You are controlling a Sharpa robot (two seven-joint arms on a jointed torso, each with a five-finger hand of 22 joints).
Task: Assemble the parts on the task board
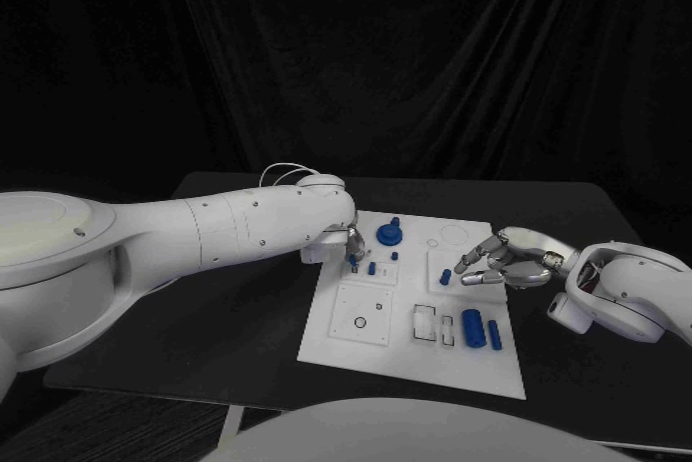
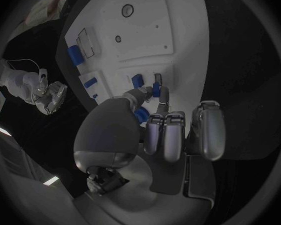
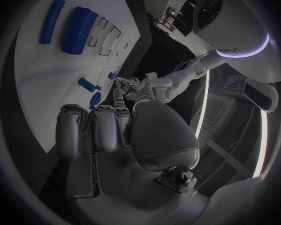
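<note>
viewed from above: flat white rectangular task board (image 1: 378,344) at the middle of a black table (image 1: 216,322). small blue plastic parts (image 1: 472,327) lay or stood across it. silver left hand (image 1: 340,244) reached over the board's far left edge, fingertips pinching a small blue peg (image 2: 156,89). silver right hand (image 1: 506,263) hovered at the board's right edge, fingers curled, beside a short blue cylinder (image 1: 444,277); hard to tell if touching it.

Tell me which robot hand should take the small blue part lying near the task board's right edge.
Right. The right robot hand hovers at the task board's right edge, fingers beside the small blue part. The left robot hand is at the far-left corner, busy among other parts.
</note>
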